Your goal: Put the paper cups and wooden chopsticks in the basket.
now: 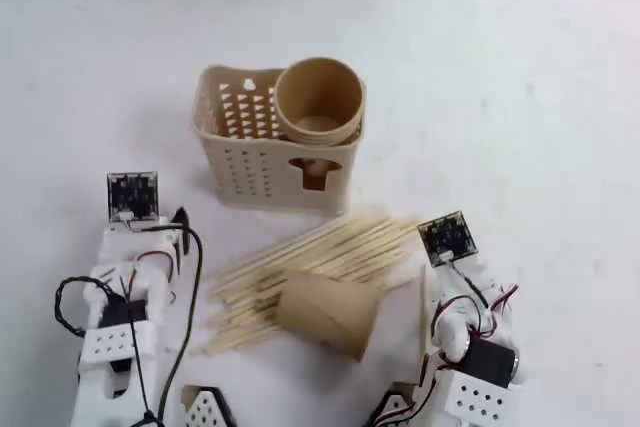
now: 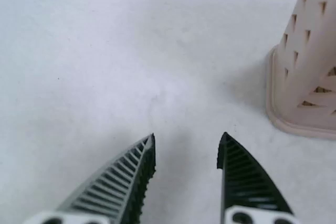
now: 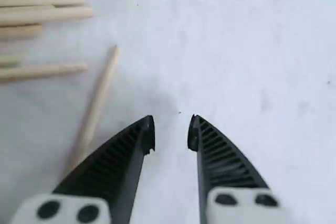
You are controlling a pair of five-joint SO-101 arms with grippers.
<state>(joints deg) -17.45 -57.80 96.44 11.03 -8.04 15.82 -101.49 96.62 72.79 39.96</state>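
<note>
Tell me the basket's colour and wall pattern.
Beige basket, walls pierced with small triangular holes; clearest in the high view.

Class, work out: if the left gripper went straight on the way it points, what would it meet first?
Probably nothing: ahead of the left gripper lies bare table. The basket stands to one side of that line, though depth is unclear.

White arms (image 1: 110, 342) w/ blk ribbed jaws, blk cables (image 1: 196, 282), red wires (image 1: 503, 297).
</note>
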